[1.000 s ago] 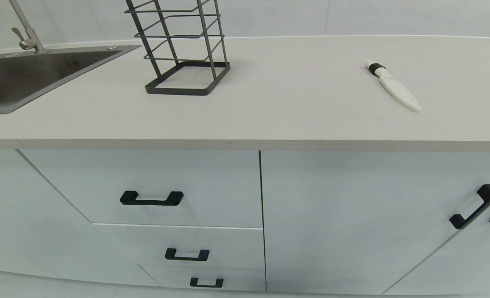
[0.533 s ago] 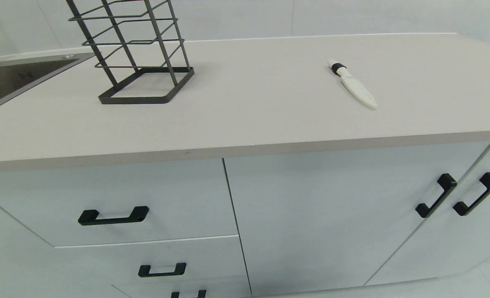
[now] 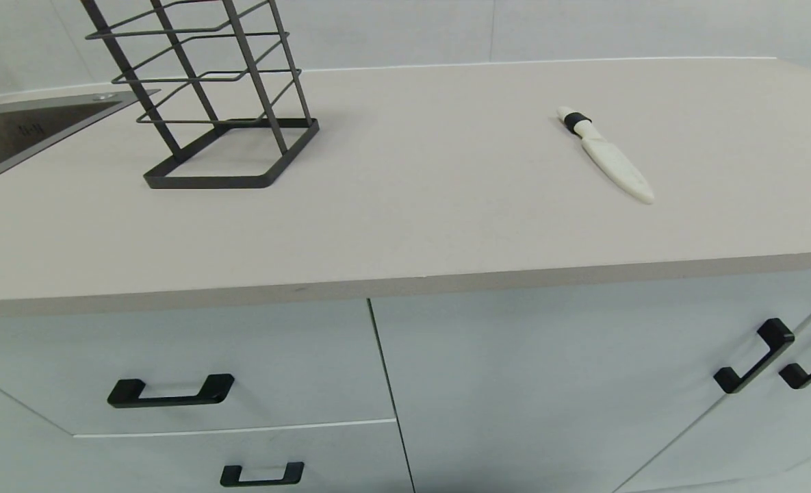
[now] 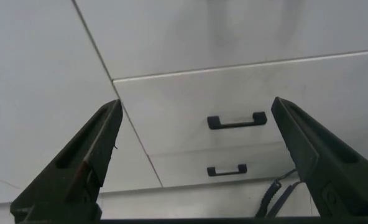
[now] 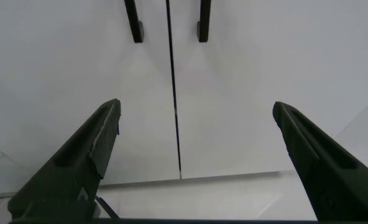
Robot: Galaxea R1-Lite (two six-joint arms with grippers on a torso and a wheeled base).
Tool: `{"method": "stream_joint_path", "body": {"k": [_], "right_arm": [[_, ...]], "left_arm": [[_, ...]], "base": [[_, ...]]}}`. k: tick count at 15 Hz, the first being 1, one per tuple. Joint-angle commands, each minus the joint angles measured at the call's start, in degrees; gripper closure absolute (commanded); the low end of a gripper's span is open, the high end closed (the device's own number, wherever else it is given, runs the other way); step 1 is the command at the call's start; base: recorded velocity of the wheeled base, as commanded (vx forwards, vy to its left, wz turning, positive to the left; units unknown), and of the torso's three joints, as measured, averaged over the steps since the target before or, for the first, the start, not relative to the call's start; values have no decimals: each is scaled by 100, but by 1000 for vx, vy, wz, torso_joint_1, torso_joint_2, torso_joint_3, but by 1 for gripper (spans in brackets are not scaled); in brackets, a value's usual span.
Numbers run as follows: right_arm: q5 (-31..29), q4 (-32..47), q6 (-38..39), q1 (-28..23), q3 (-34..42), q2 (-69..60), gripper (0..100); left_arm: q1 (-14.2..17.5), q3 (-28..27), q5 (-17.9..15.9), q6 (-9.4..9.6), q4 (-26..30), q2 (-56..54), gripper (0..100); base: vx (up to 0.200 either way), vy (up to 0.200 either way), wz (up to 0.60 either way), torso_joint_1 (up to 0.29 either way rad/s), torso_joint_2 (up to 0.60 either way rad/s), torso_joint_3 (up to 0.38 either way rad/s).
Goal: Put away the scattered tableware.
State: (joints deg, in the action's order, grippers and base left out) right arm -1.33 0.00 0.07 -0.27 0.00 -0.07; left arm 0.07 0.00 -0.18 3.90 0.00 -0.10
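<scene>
A pale countertop [image 3: 405,226] runs across the head view, over light grey cabinet fronts [image 3: 556,383]. On the left below it are two drawers, each with a black bar handle, the upper [image 3: 170,391] and the lower [image 3: 262,474]. On the right are cupboard doors with two black handles [image 3: 753,356] side by side.

A steel sink [image 3: 29,133] is let into the far left corner of the counter. Just beside it stands a dark wire rack [image 3: 220,103], upright on its rectangular base, with nothing in its tiers.

The left gripper [image 4: 199,165] hangs in front of the drawer fronts. Its two dark fingers [image 4: 78,168] are spread wide apart with nothing between them, and two drawer handles [image 4: 236,121] show in the gap. The right gripper [image 5: 199,162] faces the seam between two cupboard doors [image 5: 246,93]. It is equally wide open and holds nothing.

The knife [image 3: 607,156] lies flat on the right part of the counter, well apart from the rack. It is white with a black band near the handle end. That end points toward the back wall, and the tip points toward the front edge and the right.
</scene>
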Motion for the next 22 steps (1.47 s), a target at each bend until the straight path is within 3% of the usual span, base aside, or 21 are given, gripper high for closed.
{"method": "stream_joint_path", "body": {"k": [1, 14, 19, 22], "right_arm": [[1, 0, 1, 0, 0, 7, 0], [1, 0, 1, 0, 0, 7, 0], [1, 0, 1, 0, 0, 7, 0], [1, 0, 1, 0, 0, 7, 0]], "left_arm": [[1, 0, 1, -3, 0, 10, 0], [1, 0, 1, -47, 0, 10, 0], [1, 0, 1, -65, 0, 10, 0], [1, 0, 1, -65, 0, 10, 0]], "base": [[0, 0, 600, 2, 2, 2], [0, 0, 0, 3, -4, -2], [0, 0, 0, 204, -117, -101], [0, 0, 0, 233, -593, -225]]}}
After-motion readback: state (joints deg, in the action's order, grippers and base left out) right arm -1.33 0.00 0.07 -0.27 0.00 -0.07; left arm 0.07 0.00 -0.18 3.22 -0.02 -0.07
